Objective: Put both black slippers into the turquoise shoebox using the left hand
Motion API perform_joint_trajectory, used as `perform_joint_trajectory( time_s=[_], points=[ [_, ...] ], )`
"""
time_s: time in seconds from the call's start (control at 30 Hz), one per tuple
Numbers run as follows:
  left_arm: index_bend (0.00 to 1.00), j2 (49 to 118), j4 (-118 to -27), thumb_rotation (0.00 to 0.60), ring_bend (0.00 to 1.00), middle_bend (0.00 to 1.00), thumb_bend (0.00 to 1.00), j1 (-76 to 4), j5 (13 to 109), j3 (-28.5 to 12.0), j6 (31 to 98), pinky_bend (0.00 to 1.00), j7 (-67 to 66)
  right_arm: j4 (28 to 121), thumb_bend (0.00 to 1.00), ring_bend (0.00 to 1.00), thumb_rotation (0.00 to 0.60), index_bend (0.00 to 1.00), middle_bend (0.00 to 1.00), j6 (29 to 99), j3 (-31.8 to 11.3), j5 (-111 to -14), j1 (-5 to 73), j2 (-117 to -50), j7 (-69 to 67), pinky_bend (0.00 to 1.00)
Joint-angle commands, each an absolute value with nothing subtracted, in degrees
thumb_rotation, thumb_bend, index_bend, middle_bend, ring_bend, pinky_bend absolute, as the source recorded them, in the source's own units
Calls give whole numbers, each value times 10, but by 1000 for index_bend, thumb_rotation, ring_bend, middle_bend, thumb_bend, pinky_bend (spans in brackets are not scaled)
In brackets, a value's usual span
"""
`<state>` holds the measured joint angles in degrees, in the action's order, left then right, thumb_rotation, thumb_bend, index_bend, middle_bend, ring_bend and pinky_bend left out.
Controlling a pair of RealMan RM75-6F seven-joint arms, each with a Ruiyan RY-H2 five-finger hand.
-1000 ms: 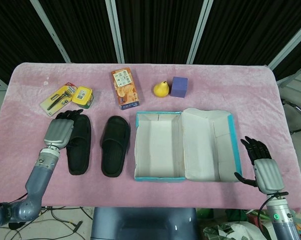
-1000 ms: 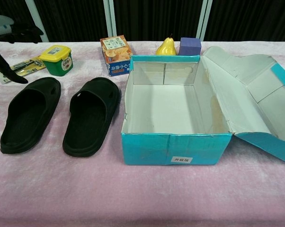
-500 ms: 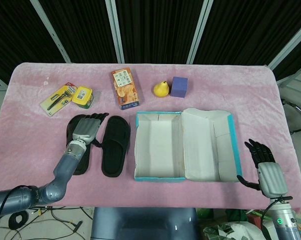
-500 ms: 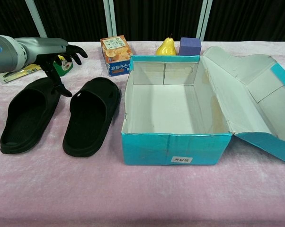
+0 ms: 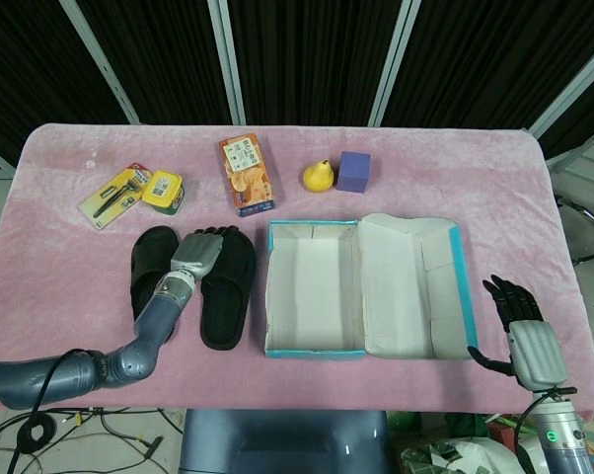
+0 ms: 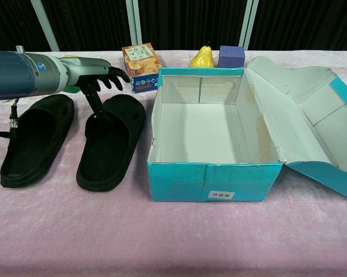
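Two black slippers lie side by side left of the turquoise shoebox [image 5: 317,351] [image 6: 214,180], which stands open and empty with its lid [image 5: 415,286] folded out to the right. My left hand [image 5: 198,254] [image 6: 98,72] hovers open over the toe end of the right slipper [image 5: 228,296] [image 6: 111,147], fingers spread, thumb pointing down toward it. The left slipper [image 5: 149,276] [image 6: 32,138] lies free beside it. My right hand [image 5: 522,331] hovers open at the table's near right corner, away from everything.
Along the back of the pink table stand a razor pack [image 5: 111,196], a yellow-lidded tin [image 5: 163,190], an orange snack box [image 5: 247,174] [image 6: 140,67], a yellow pear [image 5: 318,176] [image 6: 202,57] and a purple cube [image 5: 354,171] [image 6: 232,56].
My left hand has swept right, from over the left slipper to above the right slipper's toe. The right hand has barely moved. Slippers and box have not moved.
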<state>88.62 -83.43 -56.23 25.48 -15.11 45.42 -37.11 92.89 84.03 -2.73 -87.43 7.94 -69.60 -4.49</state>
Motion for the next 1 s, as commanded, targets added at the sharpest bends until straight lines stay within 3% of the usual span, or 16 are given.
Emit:
perform_joint_trajectory(
  time_s=[0.03,0.13,0.47,0.7,1.0],
  points=[
    [116,900,-816,600,115,149,0,-576,247,-146,446,170,-369,929,99,0,600,9,28,840,-27,-873,79,-696,-44,66],
    [140,911,-798,600,143,186,0,-587,238,-143,437,189,-366,929,99,0,600,9,28,839,-28,-871,78,-696,-42,66],
    [304,930,-749,600,370,411,46,-600,232,-136,411,421,-332,932,99,0,600,10,28,842,-30,-866,73,-696,-42,66],
    [320,899,-766,600,373,418,53,-575,268,-149,403,448,-268,933,99,0,600,10,28,842,-31,-869,73,-694,-41,66],
    [329,796,-880,600,373,424,52,-484,423,-186,437,448,-123,936,99,0,600,10,26,840,-34,-874,76,-693,-39,67]
  ],
)
